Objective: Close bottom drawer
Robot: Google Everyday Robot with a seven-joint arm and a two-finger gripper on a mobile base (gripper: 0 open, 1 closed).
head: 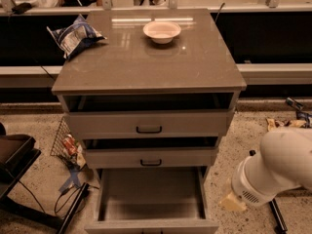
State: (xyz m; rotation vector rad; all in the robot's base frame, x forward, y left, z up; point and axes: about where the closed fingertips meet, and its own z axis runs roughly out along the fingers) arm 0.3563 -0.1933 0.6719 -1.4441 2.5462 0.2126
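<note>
Cream gripper [232,202] at frame's 4 o'clock, open or closed: cannot tell. Sits at 3 o'clock of bottom drawer [151,194], apart from it. Bottom drawer pulled far out. Middle drawer [151,158], top drawer [148,125] ajar at 12 o'clock.
</note>
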